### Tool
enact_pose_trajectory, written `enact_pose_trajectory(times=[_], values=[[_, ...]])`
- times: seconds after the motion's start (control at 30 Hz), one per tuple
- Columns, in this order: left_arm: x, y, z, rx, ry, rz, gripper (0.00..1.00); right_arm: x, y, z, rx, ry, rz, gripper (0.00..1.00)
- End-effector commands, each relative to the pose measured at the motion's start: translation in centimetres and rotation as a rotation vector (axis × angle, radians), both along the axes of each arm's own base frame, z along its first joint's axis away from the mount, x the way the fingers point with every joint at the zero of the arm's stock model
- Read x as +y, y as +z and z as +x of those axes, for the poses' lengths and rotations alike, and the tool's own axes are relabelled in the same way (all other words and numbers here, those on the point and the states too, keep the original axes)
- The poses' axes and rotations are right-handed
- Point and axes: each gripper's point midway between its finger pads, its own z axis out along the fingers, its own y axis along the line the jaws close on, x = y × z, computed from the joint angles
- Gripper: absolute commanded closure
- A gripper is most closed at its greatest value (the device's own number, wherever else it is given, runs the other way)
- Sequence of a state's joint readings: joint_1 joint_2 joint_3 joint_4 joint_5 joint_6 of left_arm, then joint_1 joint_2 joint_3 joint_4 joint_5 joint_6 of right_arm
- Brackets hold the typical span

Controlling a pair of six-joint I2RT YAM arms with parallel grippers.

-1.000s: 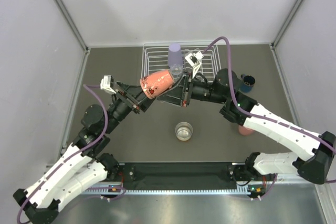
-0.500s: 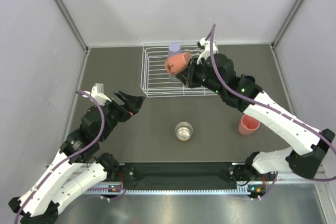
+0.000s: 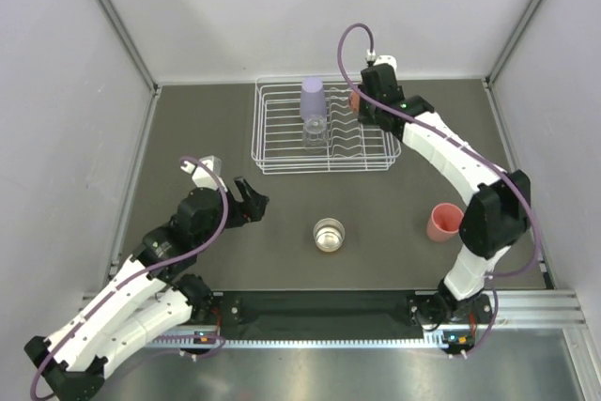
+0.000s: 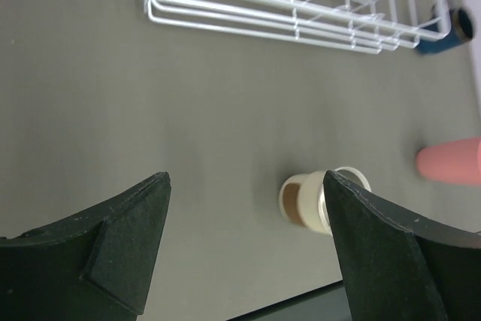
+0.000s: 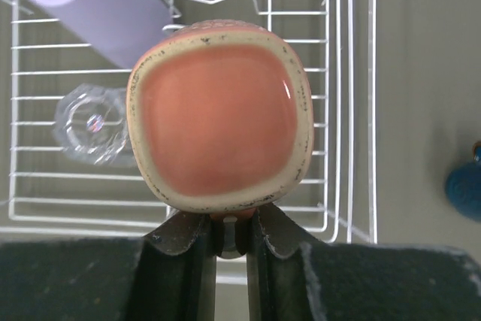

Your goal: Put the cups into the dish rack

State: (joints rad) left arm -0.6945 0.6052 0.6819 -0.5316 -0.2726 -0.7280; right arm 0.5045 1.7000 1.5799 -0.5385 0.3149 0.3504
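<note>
Handover done: right gripper (image 5: 225, 225), pinching salmon-pink handled mug (image 5: 222, 125), now over white wire dish rack (image 3: 277, 138), far right, release next; left gripper (image 4: 246, 182) withdrawn, agape, empty

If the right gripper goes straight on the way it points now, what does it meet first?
The right gripper's salmon-pink mug would probably touch the dish rack's wire floor first; depth is unclear.

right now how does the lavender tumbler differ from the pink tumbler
The lavender tumbler stands in the dish rack, seemingly mouth down; the pink tumbler sits on the table, mouth up. Both are plain, handleless cups.
</note>
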Motion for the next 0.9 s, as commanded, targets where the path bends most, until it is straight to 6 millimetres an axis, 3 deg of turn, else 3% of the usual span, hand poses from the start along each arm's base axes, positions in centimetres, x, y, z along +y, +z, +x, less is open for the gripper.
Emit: enact_pose_trajectory(times=[0.0,0.03,0.1,0.13,0.3,0.37,0.57,0.87], values=[[-0.4,-0.1,0.1,-0.043,-0.052,0.028,0.13,-0.5,5.3,4.5,-0.177,-0.036,0.030,1.00],[-0.4,-0.1,0.0,-0.049,-0.062,0.028,0.15,-0.4,4.2,5.4,-0.165,-0.041,0.017,1.00],[-0.3,0.0,0.0,-0.063,-0.068,0.044,0.16,-0.7,4.5,6.8,-0.181,-0.051,0.014,1.00],[-0.3,0.2,0.1,-0.073,-0.067,0.045,0.16,-0.7,3.2,7.6,-0.159,-0.056,0.003,1.00],[-0.1,0.4,0.3,-0.094,-0.080,0.088,0.18,-1.6,2.8,10.2,-0.169,-0.089,-0.014,1.00],[-0.3,0.1,0.1,-0.088,-0.095,0.083,0.18,-2.0,1.5,11.1,-0.151,-0.099,-0.036,1.00],[0.0,-0.7,-0.2,-0.061,-0.079,0.073,0.20,-3.2,-1.2,12.7,-0.117,-0.126,-0.070,1.00],[-0.8,-2.6,-1.1,0.005,-0.050,-0.073,0.21,-3.5,-5.2,14.2,-0.069,-0.116,-0.073,1.00]])
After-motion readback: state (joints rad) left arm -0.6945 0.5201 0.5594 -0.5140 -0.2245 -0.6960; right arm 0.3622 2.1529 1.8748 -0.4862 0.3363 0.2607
